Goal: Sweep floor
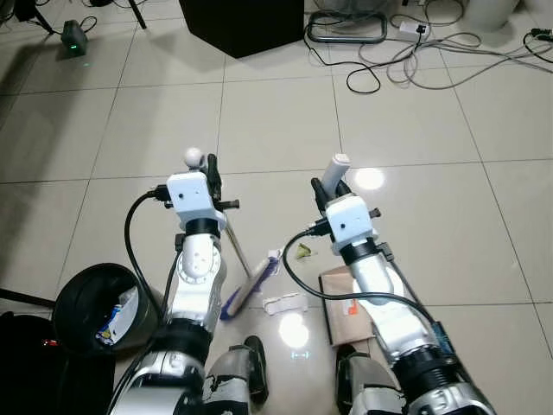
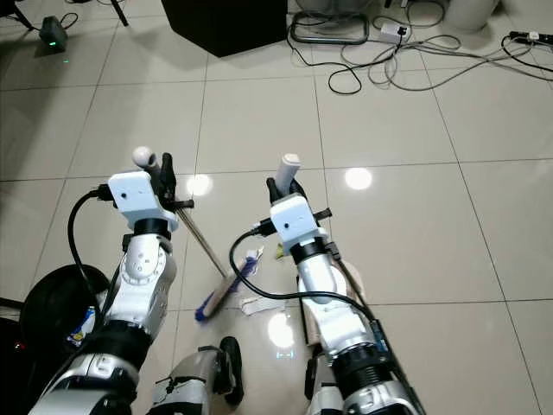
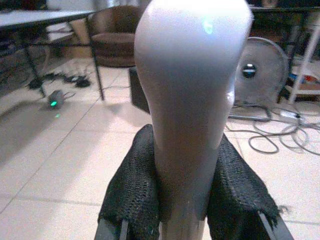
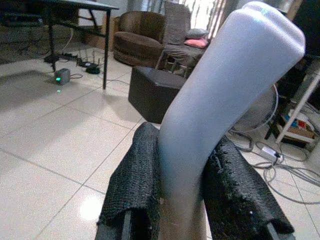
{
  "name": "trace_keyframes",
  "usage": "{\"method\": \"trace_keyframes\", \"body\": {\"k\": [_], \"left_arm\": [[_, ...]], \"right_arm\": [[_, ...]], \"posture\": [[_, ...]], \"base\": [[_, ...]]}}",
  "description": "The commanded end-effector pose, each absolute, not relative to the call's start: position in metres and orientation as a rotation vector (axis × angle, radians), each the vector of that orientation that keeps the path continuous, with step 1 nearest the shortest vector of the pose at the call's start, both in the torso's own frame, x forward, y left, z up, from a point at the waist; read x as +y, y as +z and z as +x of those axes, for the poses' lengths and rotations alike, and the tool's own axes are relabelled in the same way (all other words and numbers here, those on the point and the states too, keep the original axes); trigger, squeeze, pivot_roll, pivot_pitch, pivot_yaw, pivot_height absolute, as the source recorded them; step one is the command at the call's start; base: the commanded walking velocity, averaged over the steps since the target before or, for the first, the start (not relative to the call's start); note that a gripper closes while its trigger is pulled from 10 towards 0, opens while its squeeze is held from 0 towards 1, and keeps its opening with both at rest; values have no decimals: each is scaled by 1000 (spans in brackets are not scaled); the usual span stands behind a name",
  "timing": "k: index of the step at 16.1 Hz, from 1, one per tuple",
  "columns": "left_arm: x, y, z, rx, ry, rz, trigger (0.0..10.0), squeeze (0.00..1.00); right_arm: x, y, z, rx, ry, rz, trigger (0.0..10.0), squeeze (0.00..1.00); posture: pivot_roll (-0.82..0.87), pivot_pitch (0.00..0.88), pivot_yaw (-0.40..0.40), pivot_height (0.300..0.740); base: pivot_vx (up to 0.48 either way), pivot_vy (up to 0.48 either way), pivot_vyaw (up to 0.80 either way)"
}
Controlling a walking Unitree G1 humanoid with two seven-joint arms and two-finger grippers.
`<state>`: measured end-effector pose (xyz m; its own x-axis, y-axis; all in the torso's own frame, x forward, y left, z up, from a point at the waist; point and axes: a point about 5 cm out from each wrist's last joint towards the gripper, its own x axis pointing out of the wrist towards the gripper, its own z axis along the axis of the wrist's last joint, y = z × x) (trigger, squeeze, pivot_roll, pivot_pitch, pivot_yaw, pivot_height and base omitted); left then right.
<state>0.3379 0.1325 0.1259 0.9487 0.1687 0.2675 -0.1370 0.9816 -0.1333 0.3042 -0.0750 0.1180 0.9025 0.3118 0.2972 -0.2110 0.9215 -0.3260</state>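
Cream floor tiles (image 1: 285, 121) stretch ahead of a humanoid robot caught mid-chore: its left gripper (image 1: 210, 173) is clenched on the rounded top of a broom handle (image 3: 192, 100), whose thin shaft slants down to the blue-bristled broom head (image 1: 251, 287) resting on the floor in front of its left foot. Its right gripper (image 1: 333, 186) is clamped around the pale grip of a dustpan handle (image 4: 220, 110), with the brown dustpan (image 1: 346, 307) lying flat on the tiles just beside the brush. Litter is not yet collected: a white scrap (image 1: 285, 303) lies between brush and pan, and a yellowish wrapper (image 1: 303, 251) sits just beyond them. A black bin (image 1: 99, 307) holding some rubbish waits near the robot's left side. By appearances the sweeping is under way, with gathering and emptying left to do
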Motion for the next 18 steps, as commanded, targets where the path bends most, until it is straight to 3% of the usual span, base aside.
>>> {"method": "trace_keyframes", "body": {"k": [1, 6, 11, 16, 18], "left_arm": [[135, 114, 336, -222, 221, -185, 10000, 0], [137, 119, 340, -193, 379, -420, 10000, 0], [125, 142, 343, -237, 316, -558, 10000, 0], [135, 180, 341, -317, 240, -557, 10000, 0], [145, 201, 346, -398, 177, -462, 10000, 0]], "right_arm": [[-59, 120, 298, -362, 299, -250, 10000, 0], [-40, 122, 297, -363, 288, -208, 10000, 0], [-52, 121, 306, -320, 205, -179, 10000, 0], [-66, 115, 310, -285, 159, -188, 10000, 0], [-68, 113, 309, -279, 158, -191, 10000, 0]], "posture": [[64, 351, 110, 740], [74, 340, 106, 740], [84, 325, 109, 740], [97, 323, 120, 740], [98, 324, 120, 740]], "base": [[0, 0, 0], [0, 0, 0], [0, 0, 0], [0, 0, 0], [0, 0, 0]]}}
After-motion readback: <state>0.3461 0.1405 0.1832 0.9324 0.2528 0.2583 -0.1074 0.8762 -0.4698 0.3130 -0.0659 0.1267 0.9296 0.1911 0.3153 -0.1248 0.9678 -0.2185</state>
